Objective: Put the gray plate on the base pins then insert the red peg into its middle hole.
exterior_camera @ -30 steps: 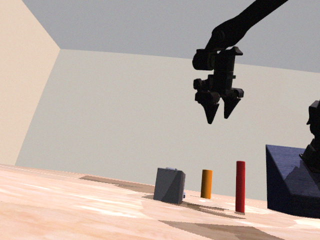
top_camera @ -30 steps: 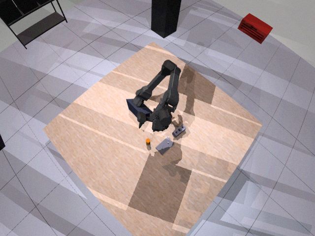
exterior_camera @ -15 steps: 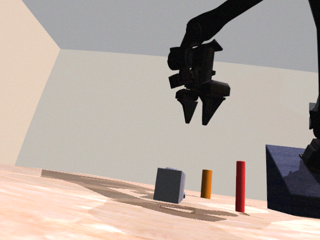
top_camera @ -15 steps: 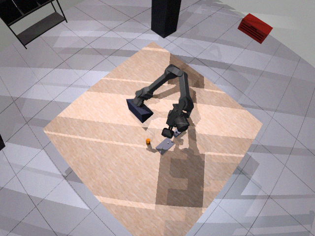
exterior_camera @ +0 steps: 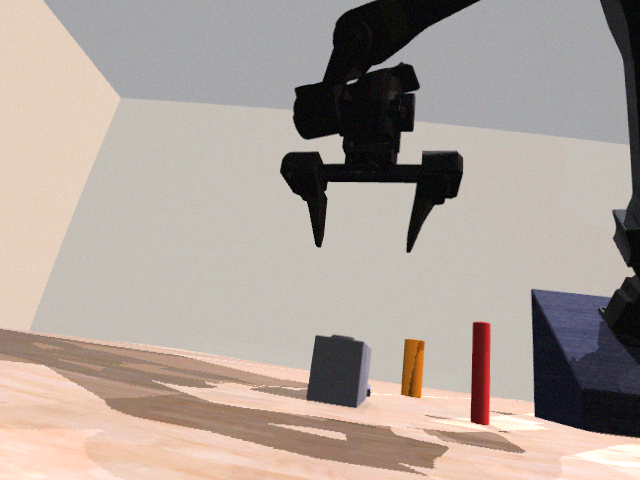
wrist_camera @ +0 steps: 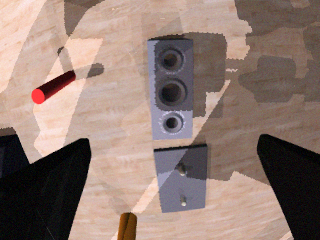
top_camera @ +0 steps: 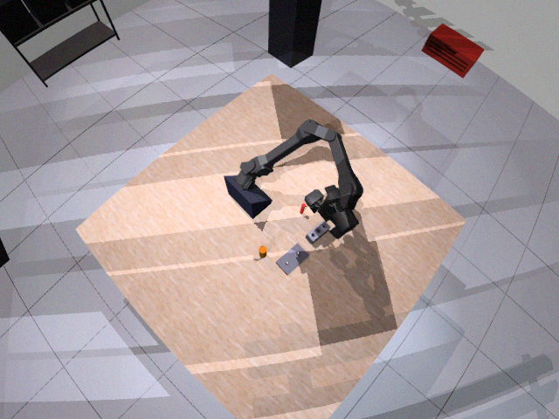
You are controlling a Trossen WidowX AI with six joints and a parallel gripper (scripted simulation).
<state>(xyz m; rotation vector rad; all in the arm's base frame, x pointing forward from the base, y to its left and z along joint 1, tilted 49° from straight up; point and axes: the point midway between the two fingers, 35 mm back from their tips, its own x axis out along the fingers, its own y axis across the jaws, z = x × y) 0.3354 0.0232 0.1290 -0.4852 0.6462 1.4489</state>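
Note:
The gray plate (top_camera: 320, 234) (exterior_camera: 336, 369) (wrist_camera: 171, 134), a thick block with three holes facing up, rests on the table beside the base, not on it. The flat gray base (top_camera: 292, 258) (wrist_camera: 172, 186) has two small upright pins, both bare; the exterior view mostly hides it behind the plate. The red peg (top_camera: 302, 208) (exterior_camera: 480, 373) (wrist_camera: 55, 87) stands upright on the table, clear of the plate. My gripper (exterior_camera: 363, 249) (wrist_camera: 178, 146) is wide open and empty, pointing down, well above the table. In the wrist view the plate and base appear between the fingers' sides.
An orange cylinder (top_camera: 262, 251) (exterior_camera: 412, 367) (wrist_camera: 127, 227) stands upright near the base. A dark blue wedge-shaped block (top_camera: 245, 198) (exterior_camera: 560, 361) is beside the arm's foot, on the red peg's side. The arm casts broad shadows across the table.

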